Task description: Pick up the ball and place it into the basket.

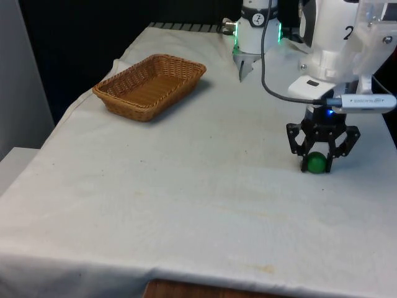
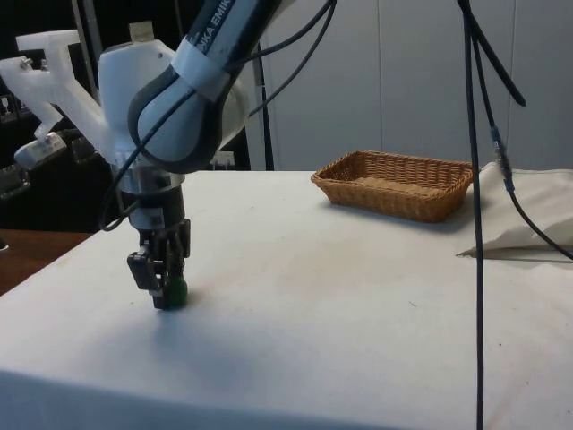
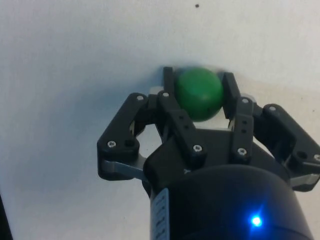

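A small green ball (image 1: 317, 162) lies on the white cloth at the front view's right. My black gripper (image 1: 317, 162) is down at the table with the ball between its two fingers. In the wrist view both fingers (image 3: 169, 84) press against the sides of the ball (image 3: 199, 93), so the gripper (image 3: 198, 82) is shut on it. From the side the ball (image 2: 175, 291) shows at the fingertips of the gripper (image 2: 167, 292), touching or just above the cloth. The woven wicker basket (image 1: 108, 90) stands far off at the front view's back left, holding nothing.
A black cable (image 1: 273, 87) loops from the arm down to the gripper. More cables (image 2: 474, 179) hang in the side view's foreground. The cloth bunches up (image 2: 524, 219) near the basket (image 2: 345, 184). The table's near edge (image 1: 205, 282) is well in front of the ball.
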`<state>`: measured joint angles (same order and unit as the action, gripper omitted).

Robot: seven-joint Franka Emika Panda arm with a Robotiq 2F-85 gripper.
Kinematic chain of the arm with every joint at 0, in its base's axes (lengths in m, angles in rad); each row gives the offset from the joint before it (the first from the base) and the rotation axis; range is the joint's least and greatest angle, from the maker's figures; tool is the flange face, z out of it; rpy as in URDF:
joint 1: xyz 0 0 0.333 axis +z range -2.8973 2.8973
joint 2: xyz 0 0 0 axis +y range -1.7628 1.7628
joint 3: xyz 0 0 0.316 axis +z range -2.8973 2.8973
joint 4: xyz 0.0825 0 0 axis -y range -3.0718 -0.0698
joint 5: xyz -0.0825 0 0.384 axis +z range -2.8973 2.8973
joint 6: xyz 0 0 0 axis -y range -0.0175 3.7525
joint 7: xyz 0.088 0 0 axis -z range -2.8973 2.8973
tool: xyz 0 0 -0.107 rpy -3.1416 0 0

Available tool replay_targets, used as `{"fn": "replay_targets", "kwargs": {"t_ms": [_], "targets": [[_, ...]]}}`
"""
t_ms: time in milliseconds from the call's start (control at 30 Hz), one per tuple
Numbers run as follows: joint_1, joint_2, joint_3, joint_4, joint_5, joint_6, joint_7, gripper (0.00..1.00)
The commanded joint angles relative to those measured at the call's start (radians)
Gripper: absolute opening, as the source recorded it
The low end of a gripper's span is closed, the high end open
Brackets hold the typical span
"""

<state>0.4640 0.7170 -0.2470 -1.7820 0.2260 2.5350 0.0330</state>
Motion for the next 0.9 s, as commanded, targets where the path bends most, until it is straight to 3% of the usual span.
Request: {"fn": "replay_targets", "kwargs": {"t_ms": [0,167,200,333,467,500,533,867], "targets": [[0.006,0.002,-0.007,0.001,-0.008,-0.004,0.007,0.0],[0.007,-0.022,-0.011,-0.013,-0.01,-0.012,0.004,0.01],[0.001,-0.003,-0.002,0.0,-0.001,-0.001,0.0,0.01],[0.01,-0.06,-0.017,-0.039,-0.011,-0.024,0.0,0.01],[0.009,-0.115,-0.016,-0.09,-0.023,-0.026,0.0,0.01],[0.002,-0.109,-0.01,-0.083,-0.018,-0.026,-0.004,0.01],[0.008,-0.129,-0.016,-0.102,-0.026,-0.027,0.0,0.01],[0.005,-0.232,-0.025,-0.195,-0.043,-0.026,-0.008,0.01]]}}
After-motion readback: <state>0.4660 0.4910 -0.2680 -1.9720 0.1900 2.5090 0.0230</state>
